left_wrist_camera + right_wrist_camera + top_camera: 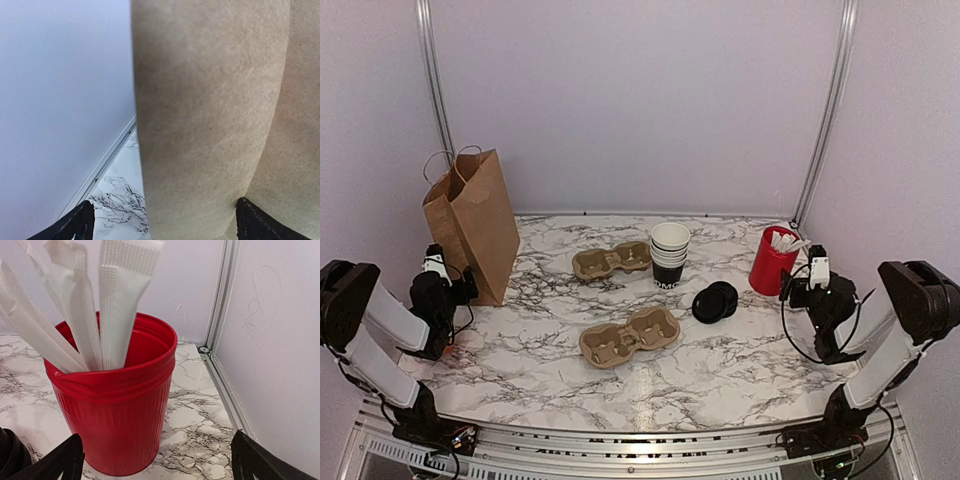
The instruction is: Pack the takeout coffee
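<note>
1. Table (740,375): white marble-pattern top, smooth and hard.
2. Paper bag (480,225): brown kraft, matte, upright at the far left, mouth open. Your left gripper (162,225) sits right against it, fingers spread, holding nothing.
3. Carriers (629,337), (611,260): two moulded-pulp two-cup trays, tan and rough, one at mid-table and one behind it.
4. Red cup (117,415): ribbed plastic, far right. Your right gripper (157,460) faces it at close range, fingers wide apart and empty.
5. Takeout coffee: no lidded cup is in view.
   - The cup stack (669,255) stands at centre: black paper with white lettering, white rims, nested.
   - Expect each cup to be light, thin-walled and easily crushed.
   - Take one by the sidewall just under the rolled rim, with gentle pressure.
6. Lids (715,302): round black plastic, probably slick, lying flat to the right of the stack.
7. Packets (120,300): white crimped paper, standing in the red cup.
</note>
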Controlling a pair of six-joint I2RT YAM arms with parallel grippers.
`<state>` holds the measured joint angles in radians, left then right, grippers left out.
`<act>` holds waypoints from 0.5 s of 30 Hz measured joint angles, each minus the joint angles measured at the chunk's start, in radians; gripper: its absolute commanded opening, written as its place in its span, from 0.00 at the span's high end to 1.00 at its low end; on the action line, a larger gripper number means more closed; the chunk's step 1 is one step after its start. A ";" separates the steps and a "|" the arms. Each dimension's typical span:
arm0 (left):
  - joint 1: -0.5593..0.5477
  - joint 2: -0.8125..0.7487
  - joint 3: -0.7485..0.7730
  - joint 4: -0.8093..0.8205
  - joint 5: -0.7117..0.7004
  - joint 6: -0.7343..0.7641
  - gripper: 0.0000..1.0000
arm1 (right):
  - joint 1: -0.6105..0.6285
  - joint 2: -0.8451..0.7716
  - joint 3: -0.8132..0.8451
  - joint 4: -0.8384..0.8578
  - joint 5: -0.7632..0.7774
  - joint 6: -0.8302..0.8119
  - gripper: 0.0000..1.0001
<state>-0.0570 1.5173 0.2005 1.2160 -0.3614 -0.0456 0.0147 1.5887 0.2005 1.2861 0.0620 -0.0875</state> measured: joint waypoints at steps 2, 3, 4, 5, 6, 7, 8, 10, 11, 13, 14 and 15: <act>0.000 0.001 0.000 0.012 -0.003 0.000 0.01 | 0.000 0.001 0.000 0.011 0.000 0.000 0.00; 0.000 0.001 0.000 0.016 -0.005 -0.001 0.01 | 0.000 0.002 0.000 0.016 0.000 0.000 0.00; 0.001 0.001 0.000 0.018 -0.006 -0.001 0.01 | 0.000 0.002 0.000 0.020 0.000 -0.001 0.00; 0.001 0.001 0.000 0.020 -0.007 -0.001 0.01 | 0.000 0.003 0.000 0.023 0.000 -0.001 0.00; 0.002 0.001 0.000 0.022 -0.007 -0.001 0.01 | 0.000 0.003 0.001 0.024 0.001 -0.001 0.00; 0.003 0.001 0.000 0.023 -0.007 -0.002 0.01 | 0.000 0.003 0.001 0.025 0.001 -0.002 0.00; 0.004 0.001 0.000 0.024 -0.007 -0.002 0.01 | 0.000 0.003 0.001 0.026 0.002 -0.003 0.00; 0.004 0.001 0.000 0.029 -0.007 -0.003 0.01 | 0.000 0.003 0.001 0.031 0.004 -0.004 0.00; 0.004 0.001 0.000 0.034 -0.007 -0.003 0.01 | 0.000 0.003 0.001 0.032 0.005 -0.004 0.00; 0.004 0.001 0.000 0.038 -0.007 -0.004 0.01 | 0.000 0.003 0.002 0.038 0.006 -0.004 0.00; 0.004 0.001 0.000 0.038 -0.007 -0.004 0.01 | 0.000 0.003 0.002 0.039 0.007 -0.004 0.00; 0.004 0.001 0.000 0.039 -0.007 -0.004 0.01 | 0.000 0.003 0.003 0.040 0.007 -0.004 0.00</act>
<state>-0.0528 1.5181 0.2008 1.2545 -0.3687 -0.0494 0.0147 1.5913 0.2035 1.3258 0.0689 -0.0914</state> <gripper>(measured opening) 0.993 0.997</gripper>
